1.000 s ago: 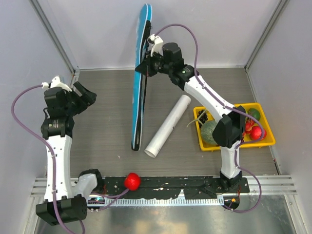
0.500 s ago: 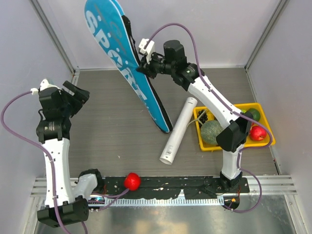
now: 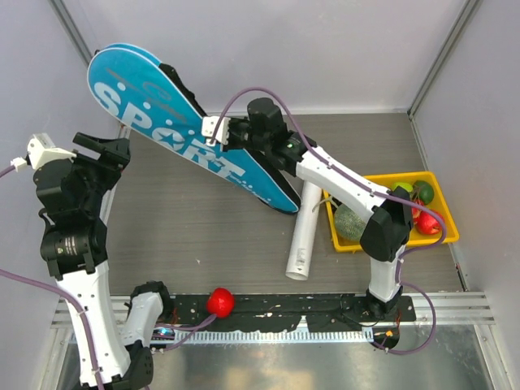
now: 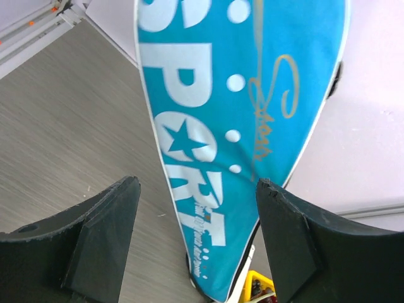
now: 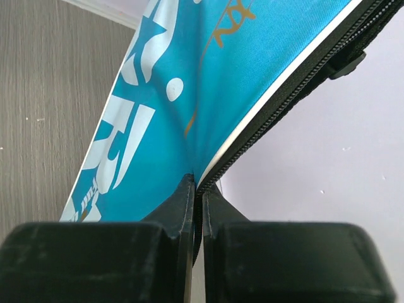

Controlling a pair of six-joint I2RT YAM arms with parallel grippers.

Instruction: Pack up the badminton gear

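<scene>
I read "SPORT" in white on the blue racket bag (image 3: 191,150); the gold script beside it I can't make out; my right gripper (image 5: 196,189) is pinched tight on its zipper edge, holding it tilted over the grey wood-grain table (image 3: 187,236); my left gripper (image 3: 104,154) stands wide and empty nearby; the white tube (image 3: 305,236) lies just beside the yellow tray (image 3: 445,236) of fruit.

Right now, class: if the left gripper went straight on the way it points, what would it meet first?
Probably the blue SPORT racket bag, pinched by the right gripper; the left gripper faces it, though depth is unclear.
</scene>
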